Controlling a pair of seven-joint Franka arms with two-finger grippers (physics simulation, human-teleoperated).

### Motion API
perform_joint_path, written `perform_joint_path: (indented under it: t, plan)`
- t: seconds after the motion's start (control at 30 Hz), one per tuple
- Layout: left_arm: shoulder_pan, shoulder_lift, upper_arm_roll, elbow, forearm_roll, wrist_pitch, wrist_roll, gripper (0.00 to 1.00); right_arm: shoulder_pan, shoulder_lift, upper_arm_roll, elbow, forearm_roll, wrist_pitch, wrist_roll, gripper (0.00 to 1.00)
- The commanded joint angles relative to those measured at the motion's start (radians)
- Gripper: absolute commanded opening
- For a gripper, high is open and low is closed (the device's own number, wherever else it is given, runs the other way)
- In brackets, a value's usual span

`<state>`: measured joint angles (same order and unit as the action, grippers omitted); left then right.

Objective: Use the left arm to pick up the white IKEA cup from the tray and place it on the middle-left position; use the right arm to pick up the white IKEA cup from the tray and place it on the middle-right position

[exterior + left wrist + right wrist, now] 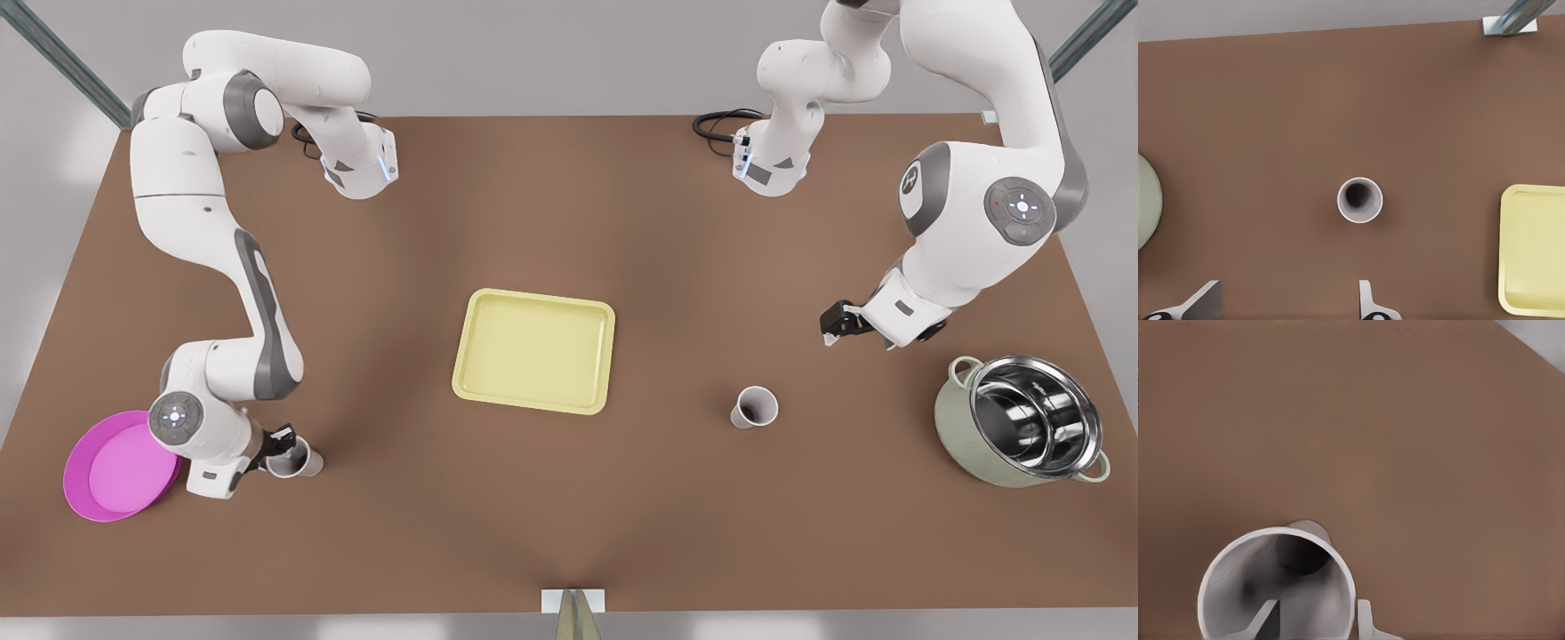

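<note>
The pale-yellow tray (535,351) lies mid-table with nothing on it; its edge also shows in the left wrist view (1535,247). One white cup (754,407) stands upright on bare brown tabletop towards the front view's right. My left gripper (832,336) hangs open above and behind that cup (1359,199), apart from it, its fingers (1366,299) spread wide. At the front view's left, my right gripper (286,447) is partly open at a second white cup (300,461), one finger inside the rim (1211,587) and one outside. I cannot tell whether this cup touches the table.
A round magenta dish (111,467) lies just beside the right arm at the table's front-left corner. A green pot with a steel bowl inside (1022,431) stands at the front view's right, near the free cup. Bare tabletop stretches between tray and cups.
</note>
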<state>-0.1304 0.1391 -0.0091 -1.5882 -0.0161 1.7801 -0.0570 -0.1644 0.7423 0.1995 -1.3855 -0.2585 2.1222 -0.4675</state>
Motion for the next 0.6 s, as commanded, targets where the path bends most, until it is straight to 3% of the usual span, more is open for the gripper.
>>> perform_joint_path:
  t: [0.0, 0.17, 0.2, 0.27, 0.3, 0.43, 0.57]
  plan:
    - [0.0, -0.001, 0.0, 0.001, 0.001, -0.001, 0.013, 1.0, 0.0, -0.008, -0.008, 0.003, -0.001, -0.001, -0.019, 0.56]
    - [0.0, -0.003, 0.0, 0.002, 0.002, -0.002, 0.011, 1.0, -0.001, -0.073, -0.012, 0.005, 0.004, -0.015, -0.019, 0.65]
    - [0.0, -0.003, 0.0, 0.002, 0.002, -0.002, 0.013, 1.0, 0.0, -0.122, -0.009, 0.005, 0.01, -0.034, -0.013, 0.73]
    - [0.002, -0.001, 0.001, 0.002, 0.002, -0.002, 0.016, 1.0, -0.003, -0.262, -0.011, 0.005, 0.153, -0.254, 0.116, 0.97]
    - [0.002, -0.001, 0.001, 0.002, 0.002, -0.001, 0.014, 1.0, -0.003, -0.345, -0.008, 0.005, 0.173, -0.405, 0.334, 1.0]
    - [0.002, -0.003, 0.001, 0.002, 0.002, -0.001, 0.014, 1.0, 0.0, -0.379, -0.005, -0.004, 0.182, -0.43, 0.822, 1.0]
    - [0.002, -0.003, 0.0, 0.002, 0.001, -0.002, 0.013, 1.0, 0.0, -0.39, 0.041, -0.201, 0.226, -0.231, 0.862, 1.0]
